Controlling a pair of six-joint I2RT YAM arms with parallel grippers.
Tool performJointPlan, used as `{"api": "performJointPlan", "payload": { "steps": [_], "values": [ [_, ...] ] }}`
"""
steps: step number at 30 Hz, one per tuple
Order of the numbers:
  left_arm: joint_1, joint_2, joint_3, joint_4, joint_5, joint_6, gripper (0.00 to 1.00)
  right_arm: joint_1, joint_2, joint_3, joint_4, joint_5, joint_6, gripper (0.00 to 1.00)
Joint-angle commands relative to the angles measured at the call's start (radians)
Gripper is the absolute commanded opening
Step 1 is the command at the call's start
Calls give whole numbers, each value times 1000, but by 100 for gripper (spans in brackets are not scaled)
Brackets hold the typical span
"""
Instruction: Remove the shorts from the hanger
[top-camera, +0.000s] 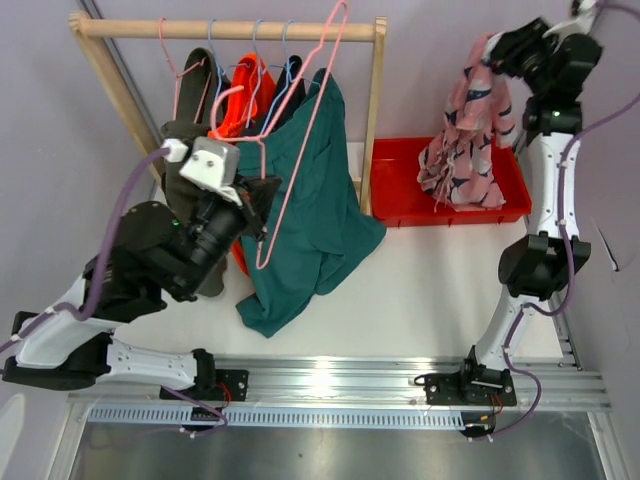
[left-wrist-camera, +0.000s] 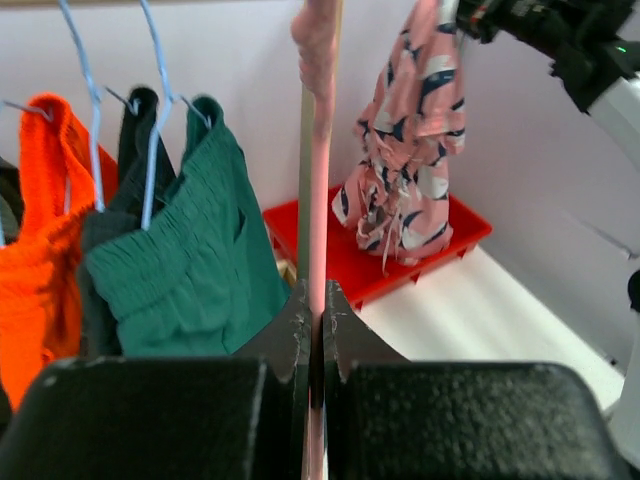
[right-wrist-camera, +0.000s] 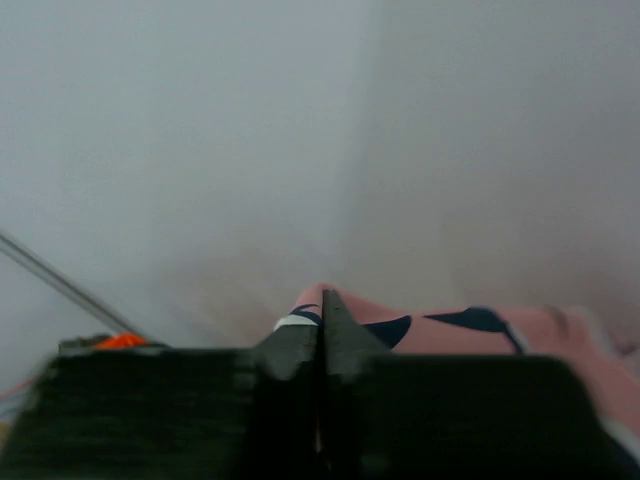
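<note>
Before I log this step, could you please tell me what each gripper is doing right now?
Left gripper: closed on the pink hanger.
Right gripper: closed on the pink printed shorts.

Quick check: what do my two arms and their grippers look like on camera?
Left arm and right arm: white links, black joints, a lavender cable along each. Left gripper and right gripper: black and wedge-tipped. A white camera block sits on the left wrist; a green light glows on the right arm.

Pink shorts (top-camera: 470, 130) over red bin (top-camera: 398, 190), teal shorts (top-camera: 318, 205) hanging
</note>
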Motion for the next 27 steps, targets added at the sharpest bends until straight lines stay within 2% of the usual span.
{"api": "performJointPlan", "payload": {
  "steps": [1,2,3,4,5,10,12,13,14,17,21,25,27],
  "values": [
    [42,46,15,-20,19,-70,0,67,-13,-137,27,-28,-102,79],
    [72,67,32,-40,59,-89,0,79,-8,-163,-13,-24,-139,99],
    [151,95,60,-110,111,-142,0,91,-5,-189,-70,-20,-201,99],
    [186,165,115,-151,194,-168,0,105,-7,-200,-192,35,-226,99],
    [215,199,174,-187,210,-184,0,137,-40,-227,-222,66,-252,99],
    [220,366,351,-372,214,-227,0,216,-298,-699,-74,183,-328,99],
    [209,400,416,-441,233,-302,0,210,-400,-787,-55,181,-319,99],
    [197,389,407,-451,240,-319,0,209,-428,-848,-64,190,-319,100],
    [163,345,320,-445,227,-342,0,208,-453,-876,-68,198,-322,99],
    [122,276,200,-451,199,-420,0,208,-547,-970,-88,201,-343,99],
    [111,185,-10,-452,199,-491,0,208,-646,-1059,-83,232,-342,99],
    [126,202,-17,-425,170,-477,0,205,-691,-1096,-66,229,-328,99],
    [196,242,33,-400,202,-428,0,205,-696,-1107,-61,218,-314,99]
  ]
}}
